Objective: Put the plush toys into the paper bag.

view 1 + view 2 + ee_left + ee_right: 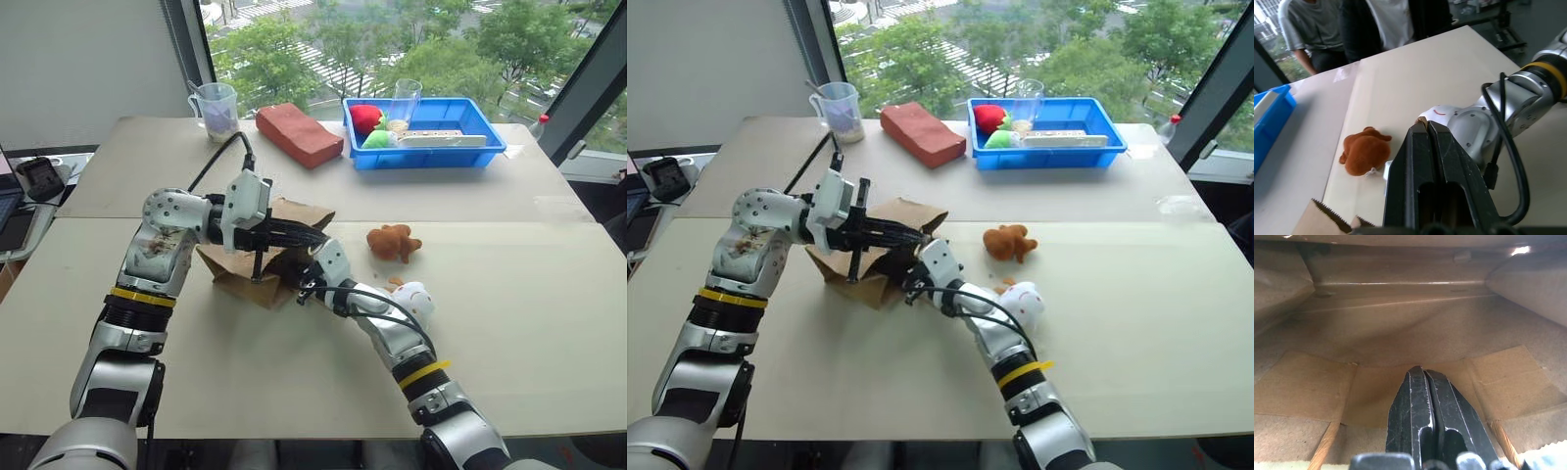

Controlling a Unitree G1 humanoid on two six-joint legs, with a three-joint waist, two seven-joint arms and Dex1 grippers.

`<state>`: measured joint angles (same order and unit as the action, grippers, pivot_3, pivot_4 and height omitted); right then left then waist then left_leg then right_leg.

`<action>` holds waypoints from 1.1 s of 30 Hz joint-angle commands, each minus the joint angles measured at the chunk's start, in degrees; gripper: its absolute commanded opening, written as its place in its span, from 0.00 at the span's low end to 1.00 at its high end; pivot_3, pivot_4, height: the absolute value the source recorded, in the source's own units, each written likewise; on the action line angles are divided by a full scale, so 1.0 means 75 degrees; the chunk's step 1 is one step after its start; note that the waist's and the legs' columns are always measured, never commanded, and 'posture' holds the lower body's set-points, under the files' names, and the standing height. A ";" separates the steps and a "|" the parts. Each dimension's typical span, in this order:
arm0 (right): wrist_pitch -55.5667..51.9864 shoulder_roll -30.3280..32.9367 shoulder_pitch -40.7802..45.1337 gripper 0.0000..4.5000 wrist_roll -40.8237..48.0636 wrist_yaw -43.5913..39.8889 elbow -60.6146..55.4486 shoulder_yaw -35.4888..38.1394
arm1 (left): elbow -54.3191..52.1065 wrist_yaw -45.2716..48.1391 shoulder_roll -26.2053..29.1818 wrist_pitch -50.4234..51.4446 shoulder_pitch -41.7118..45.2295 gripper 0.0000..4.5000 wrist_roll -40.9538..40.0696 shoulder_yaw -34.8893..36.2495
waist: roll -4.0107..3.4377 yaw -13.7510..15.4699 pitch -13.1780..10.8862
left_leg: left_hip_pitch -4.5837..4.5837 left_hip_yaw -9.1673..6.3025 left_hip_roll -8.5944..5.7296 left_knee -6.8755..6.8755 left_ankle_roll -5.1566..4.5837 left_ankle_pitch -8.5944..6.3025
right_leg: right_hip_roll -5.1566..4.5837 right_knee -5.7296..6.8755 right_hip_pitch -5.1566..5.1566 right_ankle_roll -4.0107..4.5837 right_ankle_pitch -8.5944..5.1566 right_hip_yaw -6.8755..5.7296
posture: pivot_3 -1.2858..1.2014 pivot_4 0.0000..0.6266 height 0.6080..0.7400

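On the counter (509, 333), the left gripper (315, 238) is pinched shut on a handle of the paper bag (245, 279), holding its mouth up. The right gripper (1423, 377), closed and empty, pokes inside. Further right, the brown plush toy (393, 242) and the white plush toy (414, 301) lie outside, so neither is bagged yet.

Daylit scene, soft and even.
Light enters from the windows (392, 39) beyond the bench (529, 323); faint shadows only, mild sheen on its far edge. Inside the paper bag (1410, 333), ahead of the right end effector (1422, 374), dim brown light, a glare spot above.
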<state>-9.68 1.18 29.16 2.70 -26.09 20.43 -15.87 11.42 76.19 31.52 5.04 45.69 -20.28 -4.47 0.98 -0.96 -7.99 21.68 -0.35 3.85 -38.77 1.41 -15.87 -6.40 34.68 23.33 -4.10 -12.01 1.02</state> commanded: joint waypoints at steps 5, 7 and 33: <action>-0.0013 0.0024 -0.0223 0.00 -0.0297 0.0241 -0.0004 0.0021 | -0.0712 -0.2877 -0.0099 0.0384 0.0193 0.00 -0.0079 0.1566 | 0.0000 -0.0013 0.0000 | -0.0008 -0.0005 0.0000 0.0002 -0.0001 -0.0001 | 0.0000 0.0014 0.0000 -0.0004 -0.0003 0.0000 | 0.52 0.24 1.00; 0.0033 0.0047 -0.0189 0.00 -0.0358 0.0246 0.0104 0.0036 | -0.1207 -0.3428 -0.0131 0.0647 0.0105 0.00 -0.0185 0.1793 | 0.0000 -0.0009 0.0000 | -0.0008 -0.0008 0.0000 0.0003 0.0000 0.0000 | 0.0000 0.0019 0.0000 -0.0006 -0.0004 -0.0001 | 0.52 0.24 1.00; -0.0711 0.0488 -0.0461 0.00 -0.0340 0.0128 -0.1182 0.0211 | -0.1896 -0.3774 -0.0219 0.0001 -0.0837 0.00 0.0166 0.1113 | -0.0002 0.0056 -0.0002 | -0.0010 -0.0008 -0.0001 0.0008 0.0016 0.0009 | 0.0001 0.0022 -0.0002 0.0000 -0.0008 0.0001 | 0.52 0.24 1.00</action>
<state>-13.35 3.94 27.09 0.17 -24.74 15.02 -14.89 -3.09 47.08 30.33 7.38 37.24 -19.12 4.17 0.96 -0.54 -8.00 21.62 -0.41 3.84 -38.71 1.53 -15.80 -6.40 34.83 23.32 -4.10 -12.06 1.03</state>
